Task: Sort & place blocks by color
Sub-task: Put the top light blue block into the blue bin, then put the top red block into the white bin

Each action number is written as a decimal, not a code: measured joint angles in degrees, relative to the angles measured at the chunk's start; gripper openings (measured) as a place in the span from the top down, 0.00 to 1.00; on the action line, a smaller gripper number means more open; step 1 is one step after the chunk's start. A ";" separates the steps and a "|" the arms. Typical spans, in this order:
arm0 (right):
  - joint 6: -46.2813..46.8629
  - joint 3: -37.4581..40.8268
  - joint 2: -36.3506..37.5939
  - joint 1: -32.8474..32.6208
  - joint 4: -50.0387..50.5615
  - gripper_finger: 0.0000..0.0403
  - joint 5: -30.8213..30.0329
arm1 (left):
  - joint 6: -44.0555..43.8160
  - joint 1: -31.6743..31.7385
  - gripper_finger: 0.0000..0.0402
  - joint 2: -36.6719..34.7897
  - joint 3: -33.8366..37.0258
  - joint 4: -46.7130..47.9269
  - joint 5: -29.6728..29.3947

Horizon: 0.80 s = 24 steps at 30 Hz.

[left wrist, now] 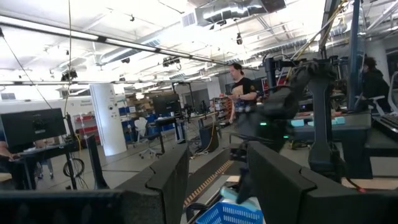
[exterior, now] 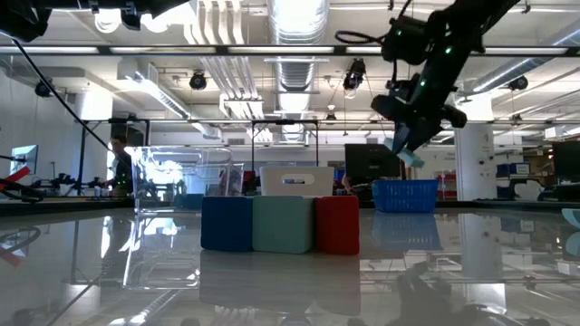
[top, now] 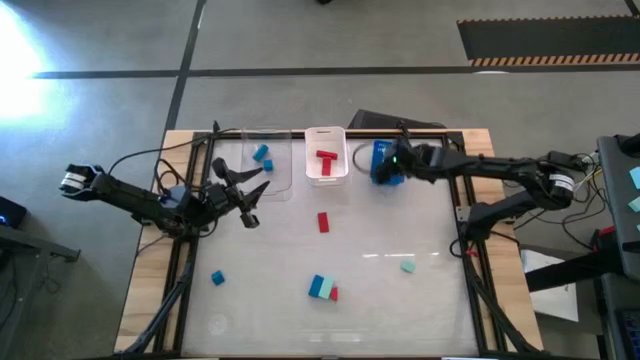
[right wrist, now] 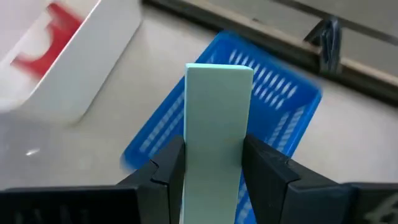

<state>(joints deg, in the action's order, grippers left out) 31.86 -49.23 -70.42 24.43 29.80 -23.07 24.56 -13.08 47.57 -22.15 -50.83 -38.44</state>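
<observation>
Above the blue bin (right wrist: 273, 99), right gripper (right wrist: 211, 165) clamps a mint bar (right wrist: 214, 137).

No text, label, brand, number or sign can be read anywhere here.

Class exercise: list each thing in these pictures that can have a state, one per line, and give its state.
Right gripper: shut on a mint bar, above the blue basket.
Left gripper: open, holding nothing, beside the clear bin.
Clear bin: holds blue blocks.
White bin: holds red blocks.
Blue basket: contents hidden.
Red bar: loose on the table.
</observation>
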 joint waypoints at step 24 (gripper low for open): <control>1.17 0.00 0.91 1.68 -6.59 0.59 9.70 | 1.85 0.00 0.63 0.01 -0.06 -1.58 0.00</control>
<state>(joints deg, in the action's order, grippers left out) 33.03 -49.23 -69.52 26.12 23.22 -13.37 26.41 -13.08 47.58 -22.21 -52.41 -38.44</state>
